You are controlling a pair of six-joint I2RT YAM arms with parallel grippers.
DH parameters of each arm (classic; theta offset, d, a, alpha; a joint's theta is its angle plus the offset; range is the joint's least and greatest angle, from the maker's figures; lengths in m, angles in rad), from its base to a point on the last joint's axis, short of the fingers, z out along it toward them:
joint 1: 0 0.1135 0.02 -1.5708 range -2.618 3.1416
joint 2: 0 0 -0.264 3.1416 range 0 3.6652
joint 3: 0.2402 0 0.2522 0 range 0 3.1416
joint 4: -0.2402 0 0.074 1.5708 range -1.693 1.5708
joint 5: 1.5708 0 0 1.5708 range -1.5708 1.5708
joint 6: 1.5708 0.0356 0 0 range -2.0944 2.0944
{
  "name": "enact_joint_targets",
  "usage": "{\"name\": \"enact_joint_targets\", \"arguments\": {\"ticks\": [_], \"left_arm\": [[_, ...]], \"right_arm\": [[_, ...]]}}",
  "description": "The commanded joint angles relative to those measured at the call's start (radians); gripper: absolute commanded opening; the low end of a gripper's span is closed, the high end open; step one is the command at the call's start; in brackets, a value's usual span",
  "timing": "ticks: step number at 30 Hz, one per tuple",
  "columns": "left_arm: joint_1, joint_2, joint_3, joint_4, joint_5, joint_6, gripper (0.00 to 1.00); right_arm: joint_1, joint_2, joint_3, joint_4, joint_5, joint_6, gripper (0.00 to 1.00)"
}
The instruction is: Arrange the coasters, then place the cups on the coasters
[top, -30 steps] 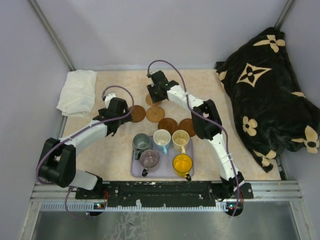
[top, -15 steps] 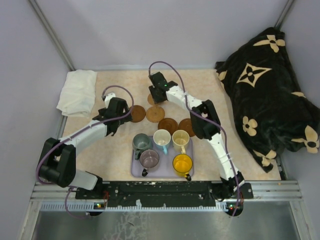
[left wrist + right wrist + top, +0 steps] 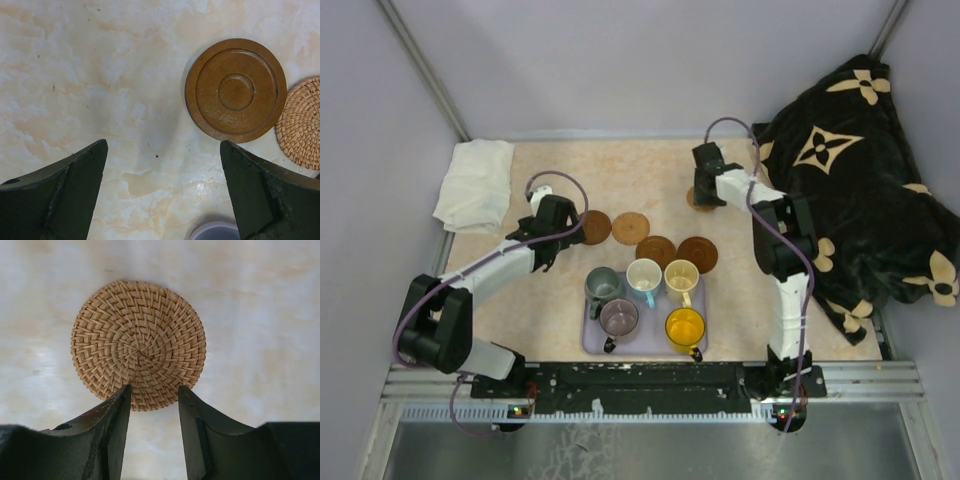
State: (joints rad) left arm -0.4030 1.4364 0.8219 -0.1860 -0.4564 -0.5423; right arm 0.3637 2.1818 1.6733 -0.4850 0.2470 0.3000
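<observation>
One second on, has swung the woven coaster (image 3: 137, 345) from mid-table to the far right, right gripper (image 3: 153, 392) half-open over its near rim, left gripper (image 3: 163, 147) gaping empty by the wooden coaster (image 3: 235, 90), spreading the row for cups (image 3: 645, 275).

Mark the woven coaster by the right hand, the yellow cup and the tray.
woven coaster (image 3: 138, 345), right wrist view, its centre.
yellow cup (image 3: 685, 327), top view, its inside.
tray (image 3: 648, 340), top view, bare floor.
</observation>
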Motion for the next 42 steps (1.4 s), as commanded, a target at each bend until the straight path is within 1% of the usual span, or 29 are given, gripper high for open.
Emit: {"name": "enact_joint_targets", "arguments": {"ticks": [1,5,10,15,18,27,34,42], "left_arm": [[0.006,0.015,0.017,0.013,0.013,-0.003,0.99],[0.006,0.015,0.026,0.010,0.017,-0.002,0.99],[0.006,0.013,0.029,0.005,0.025,0.000,0.99],[0.006,0.012,0.030,0.006,0.027,0.007,0.99],[0.006,0.015,0.033,0.009,0.032,0.010,0.99],[0.006,0.010,0.034,0.013,0.032,0.009,0.99],[0.006,-0.005,0.029,0.016,0.027,0.010,0.99],[0.006,-0.015,0.016,0.028,0.026,0.008,0.99]], "right_arm": [[-0.043,-0.082,-0.162,-0.050,0.096,0.014,0.43],[-0.048,-0.116,-0.235,-0.037,0.144,0.016,0.43],[-0.068,-0.125,-0.264,-0.042,0.168,0.052,0.43],[-0.112,-0.163,-0.300,-0.020,0.160,0.087,0.42],[-0.130,-0.181,-0.311,-0.005,0.155,0.077,0.42],[-0.133,-0.189,-0.289,0.016,0.149,0.024,0.43],[-0.127,-0.313,-0.298,0.088,0.063,-0.001,0.50],[-0.047,-0.386,-0.191,0.094,0.039,-0.056,0.52]]}}
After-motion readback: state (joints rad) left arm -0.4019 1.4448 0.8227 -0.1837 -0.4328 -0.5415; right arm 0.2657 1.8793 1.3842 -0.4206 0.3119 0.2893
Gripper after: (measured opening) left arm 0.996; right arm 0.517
